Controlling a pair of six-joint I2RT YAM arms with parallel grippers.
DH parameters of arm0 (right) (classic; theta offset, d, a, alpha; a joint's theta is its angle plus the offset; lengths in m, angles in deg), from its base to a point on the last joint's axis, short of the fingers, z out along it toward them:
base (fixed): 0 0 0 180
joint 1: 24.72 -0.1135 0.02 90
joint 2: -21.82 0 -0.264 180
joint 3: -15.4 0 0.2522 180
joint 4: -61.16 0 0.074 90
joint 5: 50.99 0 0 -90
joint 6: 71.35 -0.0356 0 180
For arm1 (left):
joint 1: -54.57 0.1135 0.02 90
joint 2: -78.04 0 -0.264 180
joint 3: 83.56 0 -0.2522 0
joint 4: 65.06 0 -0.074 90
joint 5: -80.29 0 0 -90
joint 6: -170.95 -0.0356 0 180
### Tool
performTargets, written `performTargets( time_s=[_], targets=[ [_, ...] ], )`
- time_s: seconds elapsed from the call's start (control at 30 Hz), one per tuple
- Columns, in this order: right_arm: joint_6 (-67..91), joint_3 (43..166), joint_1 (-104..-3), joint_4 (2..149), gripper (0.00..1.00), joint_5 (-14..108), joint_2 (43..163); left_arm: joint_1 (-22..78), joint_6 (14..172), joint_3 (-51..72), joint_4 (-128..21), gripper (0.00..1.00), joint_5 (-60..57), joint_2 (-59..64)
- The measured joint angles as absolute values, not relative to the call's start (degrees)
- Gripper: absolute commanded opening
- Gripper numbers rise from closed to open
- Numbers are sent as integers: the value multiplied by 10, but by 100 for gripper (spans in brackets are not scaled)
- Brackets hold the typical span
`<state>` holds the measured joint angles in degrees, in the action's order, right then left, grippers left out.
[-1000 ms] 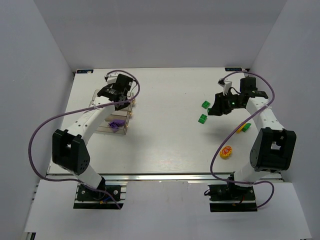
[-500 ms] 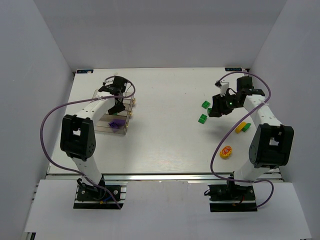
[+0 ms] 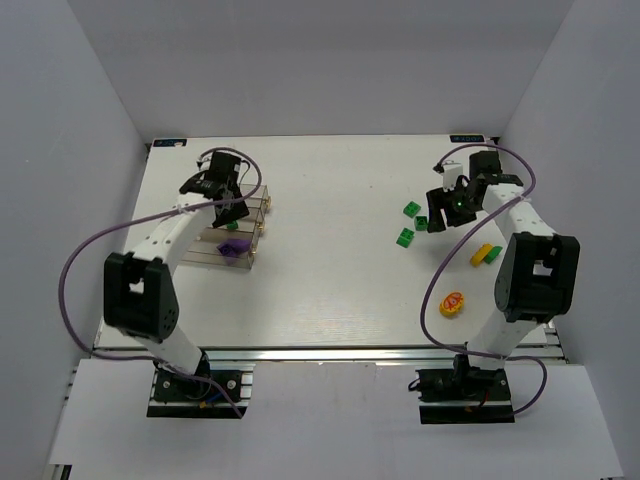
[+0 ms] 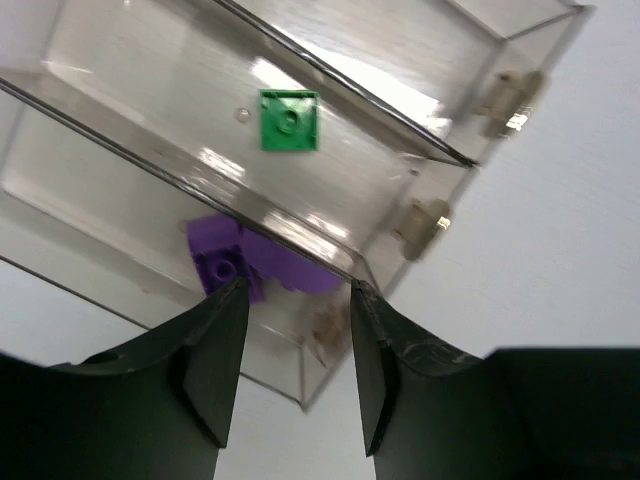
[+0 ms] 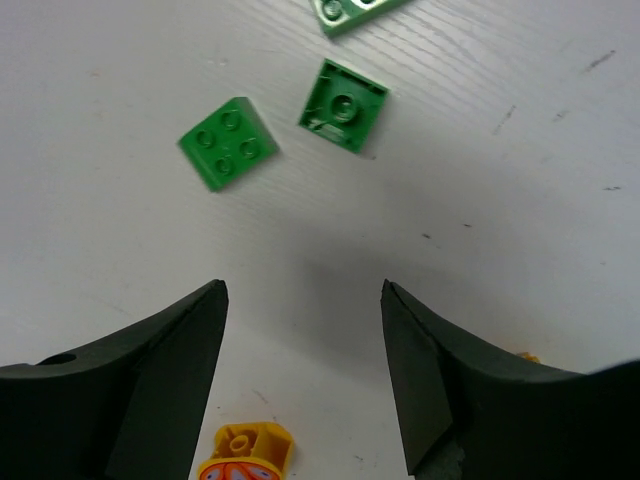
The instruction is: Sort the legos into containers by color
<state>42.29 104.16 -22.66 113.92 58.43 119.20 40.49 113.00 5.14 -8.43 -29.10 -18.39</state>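
The three joined clear containers (image 3: 207, 250) stand at the left. In the left wrist view the containers (image 4: 150, 90) hold a green lego (image 4: 289, 121) in the middle box and purple legos (image 4: 240, 265) in the box nearest my fingers. The purple legos (image 3: 232, 248) also show from above. My left gripper (image 3: 222, 203) hovers over the containers, open and empty (image 4: 297, 300). My right gripper (image 3: 443, 212) is open and empty (image 5: 302, 290) above the table. Two green legos (image 5: 228, 143) (image 5: 344, 104) lie just beyond its fingertips. A pale green lego (image 5: 350, 12) lies farther off.
A yellow-orange piece (image 3: 452, 303) lies near the front right and also shows in the right wrist view (image 5: 245, 455). A yellow lego (image 3: 486, 254) lies beside the right arm. The three green legos (image 3: 405, 237) cluster left of the right gripper. White walls enclose the table.
My left gripper has shifted a little left and back over the containers, and its arm has swung. My right gripper has moved lower and opened wider.
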Motion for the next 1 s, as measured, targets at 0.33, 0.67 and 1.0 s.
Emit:
performTargets(
  time_s=[0.33,0.67,1.0],
  targets=[
    [366,1142,-245,1117,76,527,1329,399,1136,220,-186,80,-146,116],
    [287,1165,-305,1086,66,468,1395,397,1195,345,-200,81,-88,255],
    [255,1165,-309,1065,10,398,1406,397,1238,373,-201,81,-72,303]
  ],
)
